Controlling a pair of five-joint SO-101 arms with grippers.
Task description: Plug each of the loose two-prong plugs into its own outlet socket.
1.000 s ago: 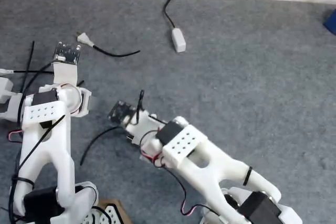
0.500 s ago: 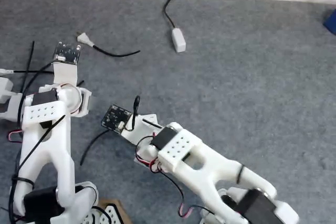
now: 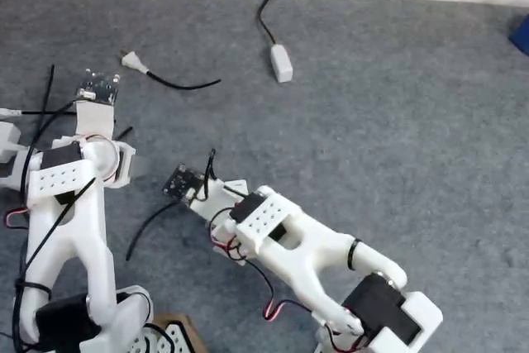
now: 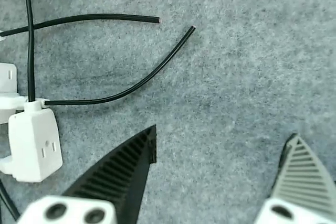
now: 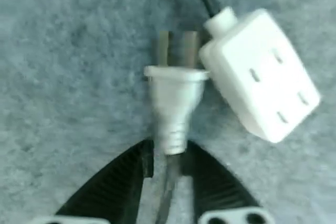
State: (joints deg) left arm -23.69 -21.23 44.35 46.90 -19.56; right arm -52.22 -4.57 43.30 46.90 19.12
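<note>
In the right wrist view my right gripper (image 5: pixel 168 150) is shut on the tail of a white two-prong plug (image 5: pixel 173 90). The plug's prongs point away from the fingers, beside a white outlet block (image 5: pixel 262 72) on a black cord. The prongs lie next to the block, not in its slots. My left gripper (image 4: pixel 221 135) stands open over bare carpet, with a white outlet socket (image 4: pixel 31 142) off to the side of its black finger (image 4: pixel 123 169). In the high view a second loose white plug (image 3: pixel 132 61) with a short black cord lies beyond the left arm (image 3: pixel 70 179).
Another white outlet (image 3: pixel 281 62) on a black cord lies at the far middle of the grey carpet (image 3: pixel 397 121). Loose black cables (image 4: pixel 121 90) cross the floor by the left gripper. The right arm (image 3: pixel 281 237) reaches across the near middle. A blue object (image 3: pixel 521 35) sits at the right edge.
The right arm has swung toward the left, carrying its wrist slightly leftward. The left arm's wrist has shifted a little to the left.
</note>
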